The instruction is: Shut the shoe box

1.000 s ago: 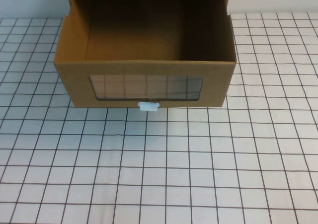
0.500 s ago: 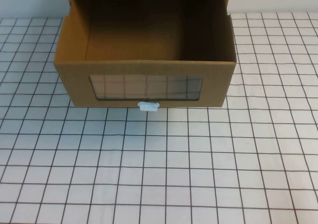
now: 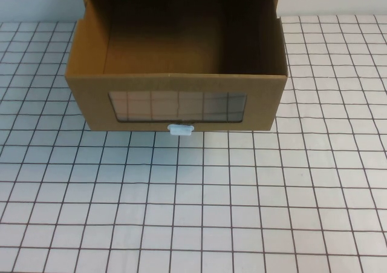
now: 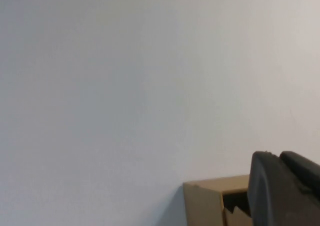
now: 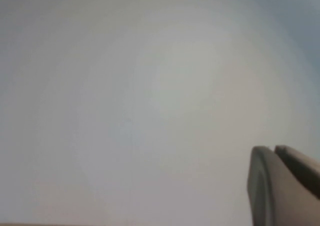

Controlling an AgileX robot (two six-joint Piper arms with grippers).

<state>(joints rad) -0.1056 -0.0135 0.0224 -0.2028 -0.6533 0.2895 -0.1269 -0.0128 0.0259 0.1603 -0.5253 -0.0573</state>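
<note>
The gridded table (image 3: 242,212) carries the shoe box (image 3: 175,73) at its far edge, near the middle, drawer pulled out toward the near edge. Its clear window (image 3: 178,106) faces forward, the white pull tab (image 3: 180,130) below it. Neither arm appears in the high view. Only the wrist views show the left gripper (image 4: 285,191), near a box corner, and the right gripper (image 5: 285,186) before a blank wall; their openings cannot be told.
</note>
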